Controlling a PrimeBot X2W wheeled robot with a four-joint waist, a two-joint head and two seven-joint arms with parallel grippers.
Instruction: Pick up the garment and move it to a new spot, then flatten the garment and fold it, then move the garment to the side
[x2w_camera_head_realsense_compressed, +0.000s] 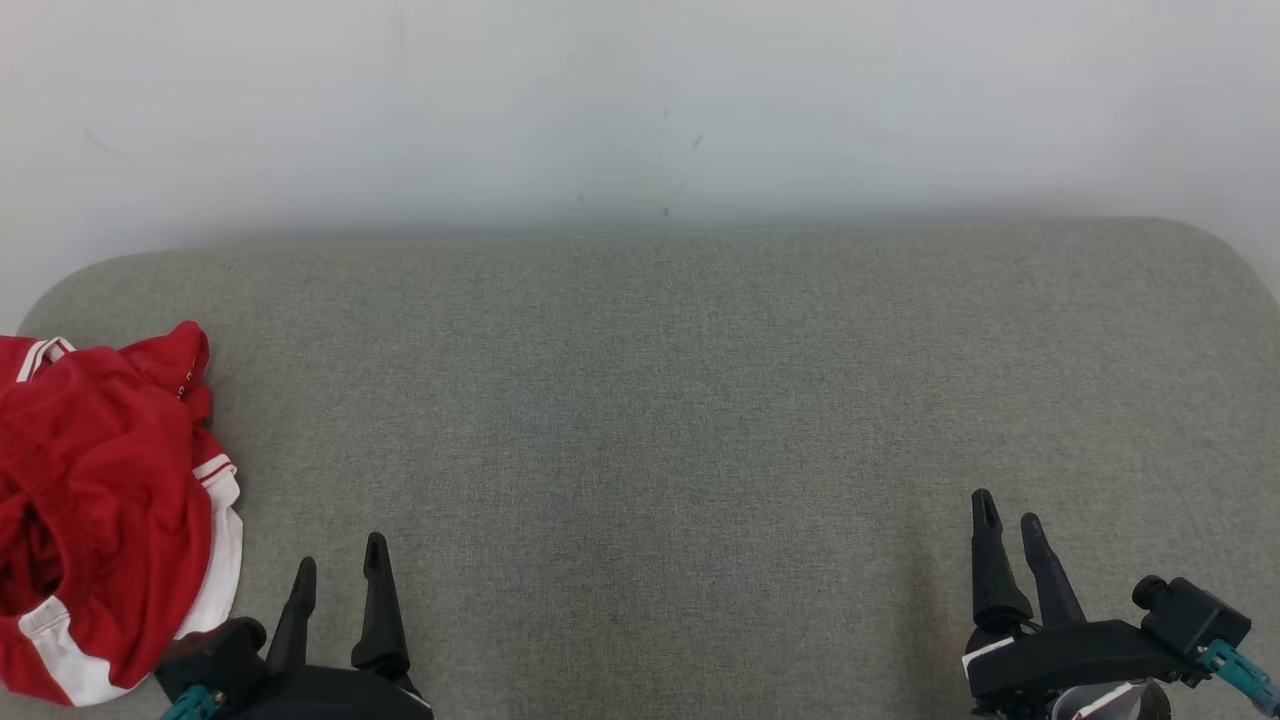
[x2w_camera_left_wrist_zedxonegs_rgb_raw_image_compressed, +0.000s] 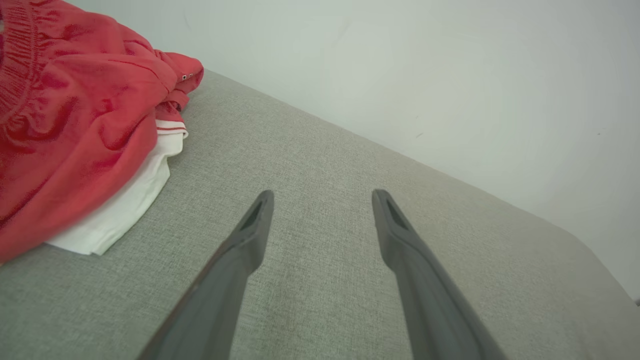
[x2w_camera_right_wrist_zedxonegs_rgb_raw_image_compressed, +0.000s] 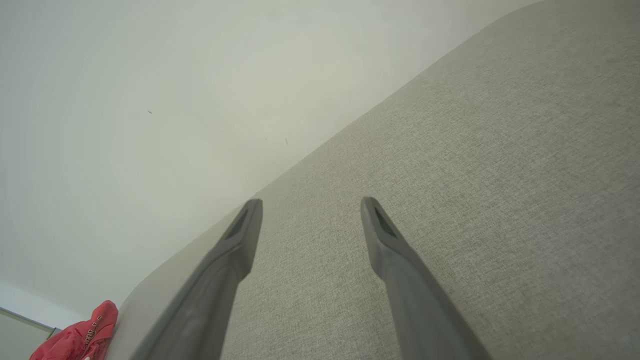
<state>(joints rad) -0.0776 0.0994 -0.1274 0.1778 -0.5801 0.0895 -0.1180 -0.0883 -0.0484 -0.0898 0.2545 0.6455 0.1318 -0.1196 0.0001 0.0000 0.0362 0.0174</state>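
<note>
The garment (x2w_camera_head_realsense_compressed: 105, 500) is a crumpled red piece with white trim, heaped at the left edge of the grey fabric surface (x2w_camera_head_realsense_compressed: 660, 400). In the left wrist view the garment (x2w_camera_left_wrist_zedxonegs_rgb_raw_image_compressed: 75, 130) bulks up at the upper left, apart from my fingers. My left gripper (x2w_camera_head_realsense_compressed: 340, 565) stands open just right of the heap, near the front edge, holding nothing. Far off at the lower right my right gripper (x2w_camera_head_realsense_compressed: 1008, 512) is open too and empty. The left gripper (x2w_camera_left_wrist_zedxonegs_rgb_raw_image_compressed: 322, 196) and right gripper (x2w_camera_right_wrist_zedxonegs_rgb_raw_image_compressed: 311, 204) both show spread fingers over bare fabric. A corner of the garment (x2w_camera_right_wrist_zedxonegs_rgb_raw_image_compressed: 75, 337) peeks in at the lower left.
A plain pale wall (x2w_camera_head_realsense_compressed: 640, 100) rises right behind the surface's far edge. The surface has rounded far corners. Wide bare fabric stretches between the two grippers and on toward the right.
</note>
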